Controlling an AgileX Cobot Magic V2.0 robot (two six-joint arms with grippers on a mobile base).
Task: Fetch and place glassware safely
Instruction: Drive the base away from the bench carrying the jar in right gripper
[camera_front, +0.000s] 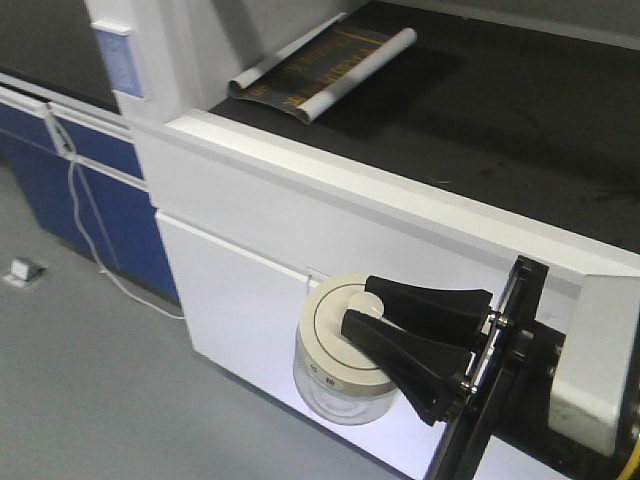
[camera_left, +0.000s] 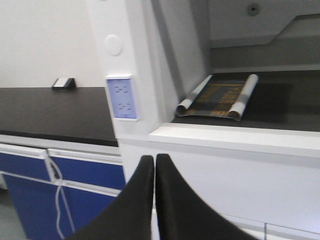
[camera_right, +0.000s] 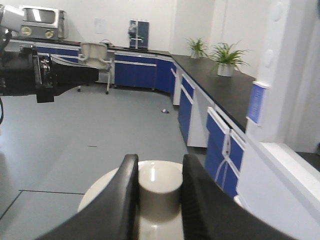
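The right gripper (camera_front: 358, 303) is pinching the small central knob (camera_right: 160, 192) of the jar (camera_front: 335, 395), one black finger lying on each side of it. The right wrist view shows both pads (camera_right: 127, 182) pressing against the knob. The left gripper (camera_left: 154, 162) is carrying nothing, and its fingers are lying pressed together.

The jar is hanging in the air in front of the white cabinet front (camera_front: 230, 280). It is sitting below the ledge of the black work surface (camera_front: 480, 120) and above the grey floor (camera_front: 90, 390), resting on nothing visible. A rolled sheet (camera_front: 320, 65) is lying well apart, further back on that surface.

Handling, as a judgement: the glass is likely behaving as a stiff, smooth and brittle body, light enough for a single gripper, and it is calling for slow travel and a gentle set-down. The whole load is hanging from the knob, and the views are not showing whether the lid (camera_front: 335, 335) is locked to the body. A hold around the body, under the lid's edge, would probably be the safer purchase.

Appearance: the jar is presenting as small, squat and clear-walled. It is wearing a round cream-white lid with a raised ring and tiny dark marks near the rim.
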